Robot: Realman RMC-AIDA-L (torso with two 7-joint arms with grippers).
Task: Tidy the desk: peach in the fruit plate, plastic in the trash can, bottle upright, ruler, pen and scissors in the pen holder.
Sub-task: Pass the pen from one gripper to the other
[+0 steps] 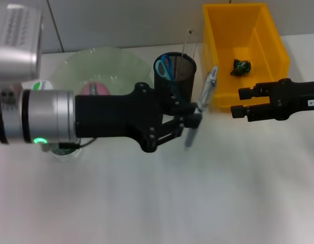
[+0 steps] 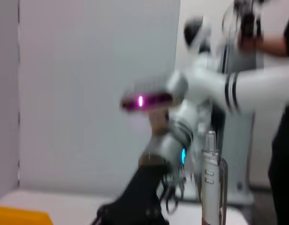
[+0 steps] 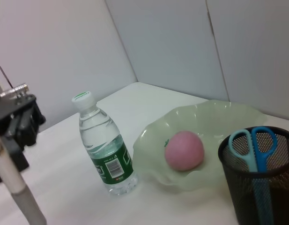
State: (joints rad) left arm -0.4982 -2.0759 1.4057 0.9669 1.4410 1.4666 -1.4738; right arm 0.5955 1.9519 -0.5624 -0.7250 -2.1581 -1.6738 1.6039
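Observation:
My left gripper [image 1: 195,116] is shut on the grey pen [image 1: 210,84], which hangs tilted just right of the black mesh pen holder [image 1: 175,76]. Blue scissors [image 1: 164,66] stand in the holder, and a thin clear ruler [image 1: 189,43] rises from it. The peach [image 3: 183,150] lies in the pale green fruit plate [image 3: 219,117]. Beside the plate the bottle [image 3: 104,150] stands upright; in the head view my left arm hides most of it. Dark green plastic [image 1: 241,66] lies in the yellow trash can [image 1: 271,38]. My right gripper [image 1: 240,101] hovers open and unloaded at the can's front wall.
The white desk [image 1: 197,203] stretches out in front of both arms. The trash can stands close to the right of the pen holder, with the pen in the narrow gap between them. A grey wall bounds the desk behind.

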